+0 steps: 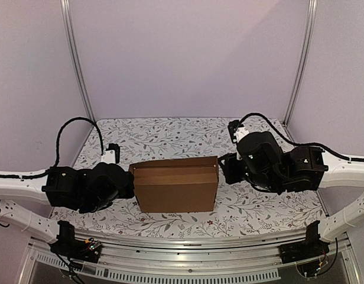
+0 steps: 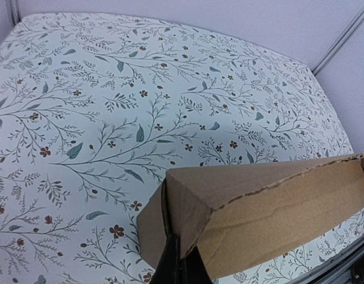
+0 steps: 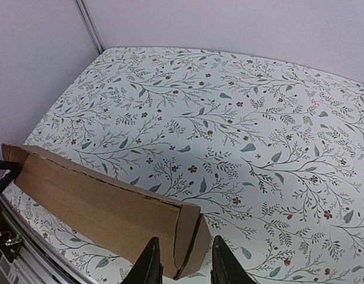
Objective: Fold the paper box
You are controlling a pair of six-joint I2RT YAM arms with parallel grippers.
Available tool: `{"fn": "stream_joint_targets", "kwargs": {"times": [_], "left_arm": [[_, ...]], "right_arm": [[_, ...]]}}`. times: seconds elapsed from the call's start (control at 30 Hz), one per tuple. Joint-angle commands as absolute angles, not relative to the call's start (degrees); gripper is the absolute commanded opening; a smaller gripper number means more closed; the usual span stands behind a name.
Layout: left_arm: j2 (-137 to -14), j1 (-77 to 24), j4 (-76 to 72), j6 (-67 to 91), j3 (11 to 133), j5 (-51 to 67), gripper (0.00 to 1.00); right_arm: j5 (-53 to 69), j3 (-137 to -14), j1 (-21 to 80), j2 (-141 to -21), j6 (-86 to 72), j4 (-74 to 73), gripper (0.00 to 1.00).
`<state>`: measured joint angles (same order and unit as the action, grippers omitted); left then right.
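Paper box point(image 1: 176, 189) on table point(image 1: 170, 133), midway across

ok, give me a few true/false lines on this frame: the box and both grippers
1. The paper box lies as a flat unfolded sheet. False: it stands folded up into a box shape on the table.
2. The right gripper has a finger on either side of the box's right end. False: it is still just short of it.
3. The left gripper is wide open. False: it is shut, at the box's left end.
4. The box sits between the two grippers. True.
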<state>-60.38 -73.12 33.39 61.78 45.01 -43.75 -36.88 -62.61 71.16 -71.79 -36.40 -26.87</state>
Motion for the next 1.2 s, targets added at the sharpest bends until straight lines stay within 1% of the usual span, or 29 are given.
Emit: {"fn": "stream_joint_targets", "kwargs": {"times": [0.0, 0.27, 0.53, 0.73, 0.8, 1.03, 1.17], "left_arm": [[-61.3, -74.5, 39.7, 62.4, 43.3, -38.7, 0.00], [-61.4, -74.5, 39.8, 62.1, 43.4, -38.9, 0.00], [-61.2, -74.5, 39.7, 62.0, 43.3, -39.2, 0.00], [-61.0, -74.5, 39.7, 61.8, 43.3, -39.4, 0.00], [-60.9, -74.5, 39.8, 61.9, 43.2, -39.5, 0.00], [-61.2, -74.6, 39.7, 62.1, 43.2, -39.6, 0.00], [-61.6, -74.5, 39.5, 62.3, 43.2, -39.5, 0.00]], "right_arm": [[-32.8, -64.8, 70.8, -73.8, -35.6, -30.4, 0.27], [-32.2, -66.8, 69.8, -77.2, -36.0, -31.2, 0.27], [-33.6, -68.5, 68.6, -80.3, -35.3, -31.4, 0.21], [-34.9, -69.1, 68.4, -82.1, -34.4, -31.7, 0.07], [-34.8, -69.2, 68.4, -82.6, -34.3, -31.7, 0.00], [-34.1, -68.5, 68.5, -83.2, -34.7, -31.6, 0.00], [-37.3, -65.5, 70.0, -82.1, -37.0, -30.1, 0.00]]}}
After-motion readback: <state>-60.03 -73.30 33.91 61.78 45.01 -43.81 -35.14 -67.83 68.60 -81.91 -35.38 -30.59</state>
